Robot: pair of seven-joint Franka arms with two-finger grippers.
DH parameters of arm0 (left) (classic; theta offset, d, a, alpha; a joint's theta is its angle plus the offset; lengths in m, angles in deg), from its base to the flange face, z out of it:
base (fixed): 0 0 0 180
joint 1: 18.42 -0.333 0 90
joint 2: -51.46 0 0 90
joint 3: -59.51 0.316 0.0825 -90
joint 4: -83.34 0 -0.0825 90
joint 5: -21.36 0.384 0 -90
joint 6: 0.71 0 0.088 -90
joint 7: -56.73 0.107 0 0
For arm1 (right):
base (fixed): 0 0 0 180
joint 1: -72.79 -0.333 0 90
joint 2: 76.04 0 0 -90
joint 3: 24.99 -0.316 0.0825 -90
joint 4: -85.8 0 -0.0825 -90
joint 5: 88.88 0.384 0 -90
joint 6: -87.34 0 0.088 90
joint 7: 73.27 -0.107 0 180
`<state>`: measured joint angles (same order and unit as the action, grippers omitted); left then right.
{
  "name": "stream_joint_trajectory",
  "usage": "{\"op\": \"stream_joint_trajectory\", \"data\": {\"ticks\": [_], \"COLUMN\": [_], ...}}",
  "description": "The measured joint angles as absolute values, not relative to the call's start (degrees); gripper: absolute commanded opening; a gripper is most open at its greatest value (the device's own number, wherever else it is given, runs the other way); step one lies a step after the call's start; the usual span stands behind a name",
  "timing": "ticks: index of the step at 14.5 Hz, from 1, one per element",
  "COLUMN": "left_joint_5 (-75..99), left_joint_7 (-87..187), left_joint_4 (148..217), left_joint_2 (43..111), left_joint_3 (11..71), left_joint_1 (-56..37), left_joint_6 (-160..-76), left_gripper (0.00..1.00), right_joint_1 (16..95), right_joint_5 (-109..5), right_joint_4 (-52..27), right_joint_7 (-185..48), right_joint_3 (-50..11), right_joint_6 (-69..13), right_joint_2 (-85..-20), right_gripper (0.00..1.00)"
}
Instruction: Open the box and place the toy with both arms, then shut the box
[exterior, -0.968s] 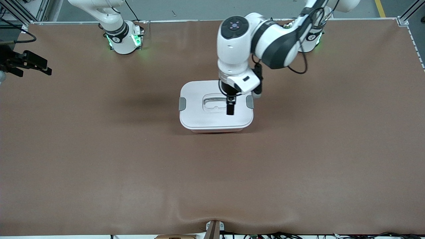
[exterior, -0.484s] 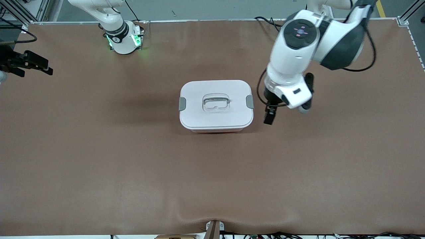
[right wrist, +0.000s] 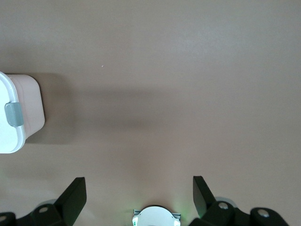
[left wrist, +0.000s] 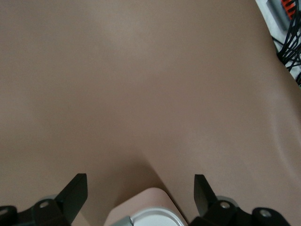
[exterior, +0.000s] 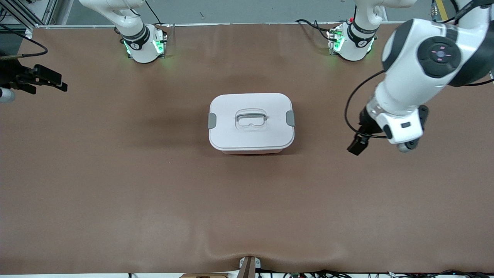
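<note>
front view: box (exterior: 251, 122) at tabletop centre, lid on, long axis toward both ends. left gripper (exterior: 357, 145), fingers apart, hangs nearer it; right gripper (exterior: 45, 79), apart, at tabletop edge.

A brown table (exterior: 115, 193) fills the front view, its covering rippled at the edge nearest the camera. Black cables (exterior: 347, 275) lie along that edge, just off the covering.
</note>
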<state>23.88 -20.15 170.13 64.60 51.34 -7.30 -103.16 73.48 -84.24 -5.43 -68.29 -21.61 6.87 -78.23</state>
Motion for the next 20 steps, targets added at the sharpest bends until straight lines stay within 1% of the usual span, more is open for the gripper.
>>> {"op": "stream_joint_trajectory", "data": {"ticks": [3,5,7,10,14,16,20], "left_joint_5": [23.8,23.8,23.8,23.8,23.8,23.8,21.8], "left_joint_7": [-12.6,-7.3,-1.8,7.2,19.0,24.9,37.3], "left_joint_4": [169.1,169.0,169.0,168.8,168.5,168.5,168.9], "left_joint_2": [63.8,63.0,62.5,61.3,55.0,52.1,48.9], "left_joint_3": [51.4,50.2,48.5,48.5,49.2,50.5,56.7], "left_joint_1": [-10.0,-13.3,-17.9,-21.1,-20.0,-19.0,-18.8], "left_joint_6": [-102.2,-100.7,-99.9,-99.0,-90.5,-88.3,-85.6], "left_gripper": [1.0,1.0,1.0,1.0,1.0,1.0,1.0], "right_joint_1": [76.3,77.8,78.4,79.3,79.6,79.6,80.3], "right_joint_5": [-84.3,-84.3,-84.4,-84.4,-84.4,-84.4,-84.5], "right_joint_4": [-5.4,-5.4,-5.4,-5.4,-5.4,-5.4,-5.5], "right_joint_7": [-68.3,-68.1,-68.1,-68.1,-68.1,-68.1,-68.1], "right_joint_3": [-21.3,-21.2,-21.1,-21.0,-21.0,-21.0,-20.9], "right_joint_6": [6.9,6.8,6.8,6.7,6.4,6.4,6.4], "right_joint_2": [-78.1,-78.1,-78.1,-78.1,-78.1,-78.1,-77.8], "right_gripper": [1.0,1.0,1.0,1.0,1.0,1.0,1.0]}}
